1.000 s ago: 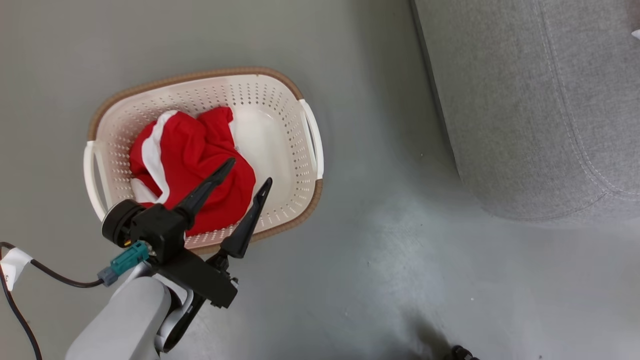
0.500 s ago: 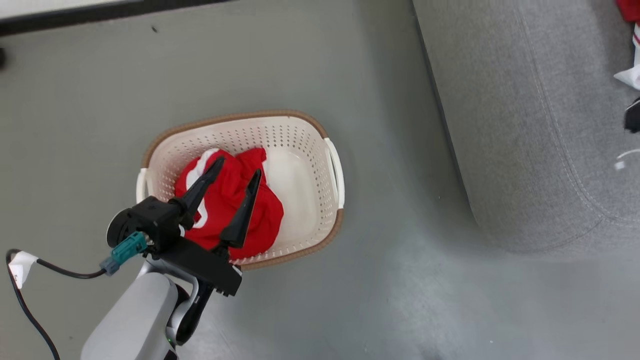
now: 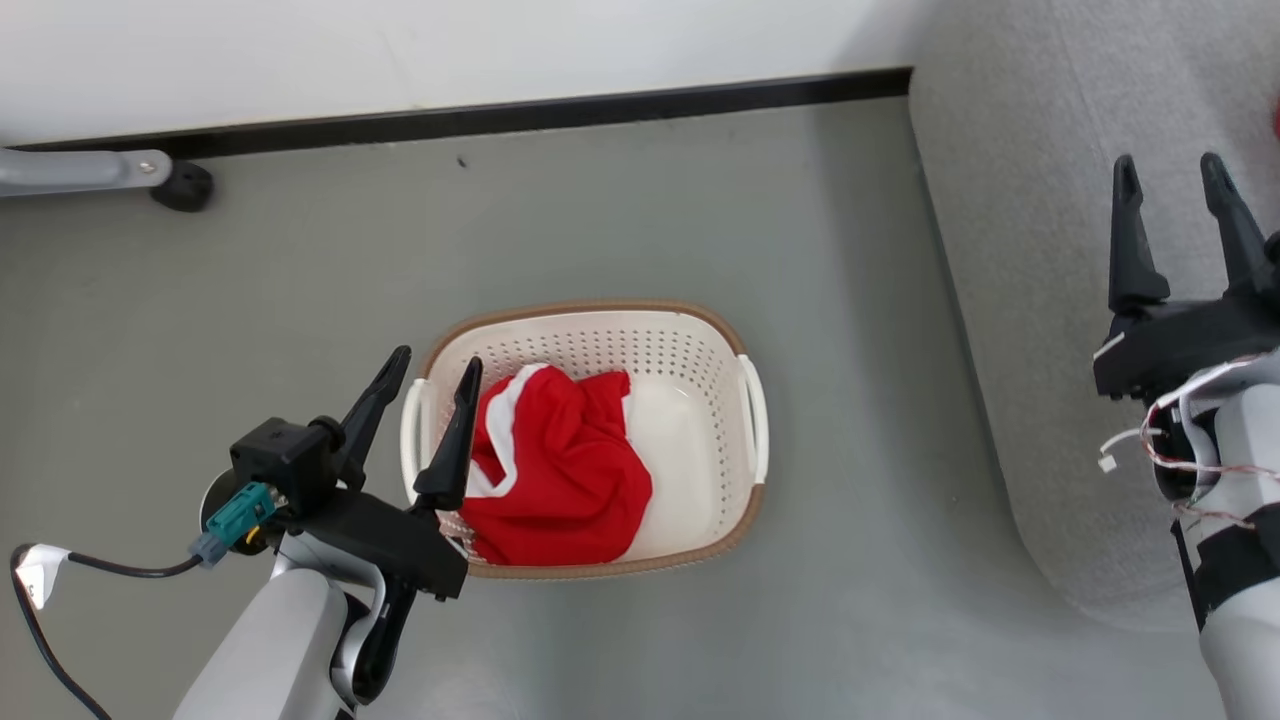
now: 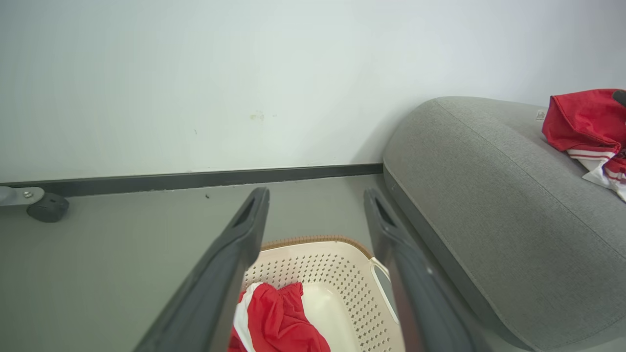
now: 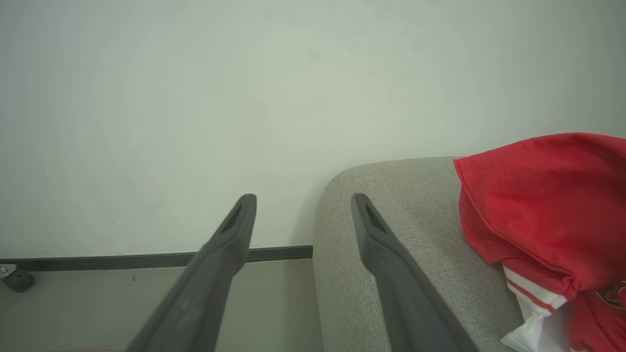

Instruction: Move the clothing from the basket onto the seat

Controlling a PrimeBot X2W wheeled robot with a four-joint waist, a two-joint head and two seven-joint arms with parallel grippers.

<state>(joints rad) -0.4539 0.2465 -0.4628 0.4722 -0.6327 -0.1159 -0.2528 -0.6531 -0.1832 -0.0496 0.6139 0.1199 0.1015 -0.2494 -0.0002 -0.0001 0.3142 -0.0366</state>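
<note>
Clothing (image 3: 560, 480) lies bunched in the basket (image 3: 590, 308), just right of and below the left hand (image 3: 436, 358), which is spread wide and empty above its left end and is judged the nearer; the right hand (image 3: 1169, 161), equally wide and empty, hangs over the seat (image 3: 1010, 250).

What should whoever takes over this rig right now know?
Left gripper: open, empty, at the left end of the basket.
Right gripper: open, empty, over the seat.
Done: one red garment lies on the seat.
Left: a second red garment sits bunched in the basket. It likely goes next, and the left gripper is the nearer one.
</note>
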